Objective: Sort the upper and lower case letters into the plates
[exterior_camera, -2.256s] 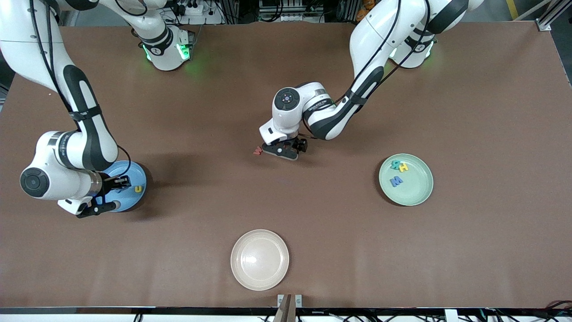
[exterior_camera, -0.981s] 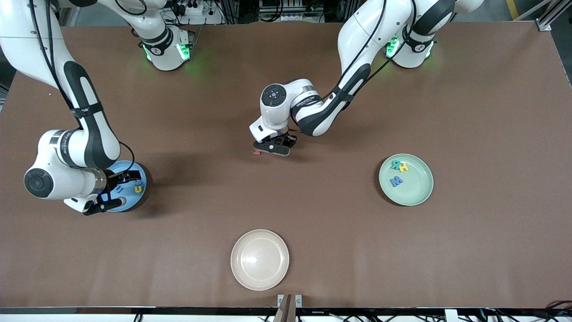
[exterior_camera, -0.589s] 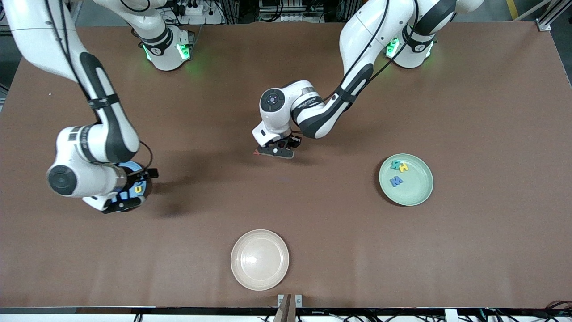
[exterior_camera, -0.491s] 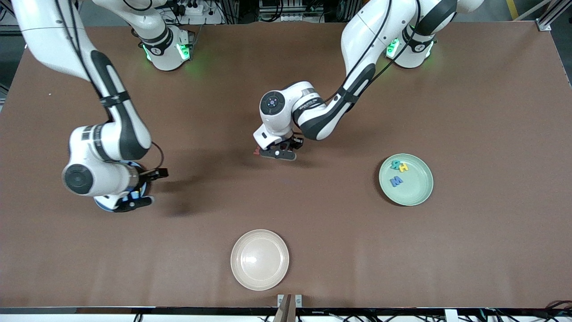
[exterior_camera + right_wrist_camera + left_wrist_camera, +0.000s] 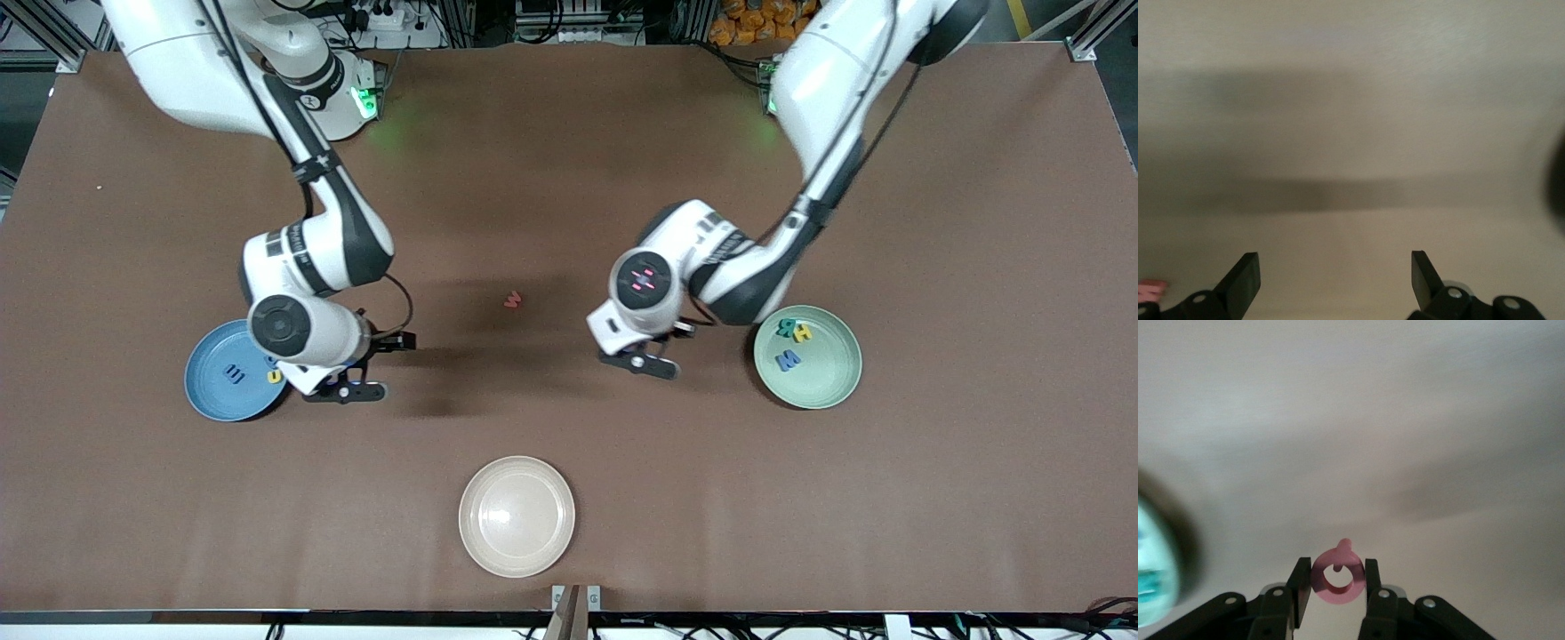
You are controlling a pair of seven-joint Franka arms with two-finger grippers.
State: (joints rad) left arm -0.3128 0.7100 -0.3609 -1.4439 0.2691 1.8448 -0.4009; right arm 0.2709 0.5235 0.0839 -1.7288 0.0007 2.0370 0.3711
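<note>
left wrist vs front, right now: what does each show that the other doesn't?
Only the left wrist view: a small pink-red ring-shaped letter pinched between the left gripper's fingers; the front view hides it under the wrist.

Only the front view: the blue plate with three letters, a loose red letter on the table, the cream plate, and the right gripper, open and empty beside the blue plate.

Both: the brown table and the mint green plate, a blur at the wrist view's edge. The left gripper is over bare table beside it.

Blue plate (image 5: 213, 378), mint plate (image 5: 831, 378), cream plate (image 5: 516, 516), red letter (image 5: 512, 300)
</note>
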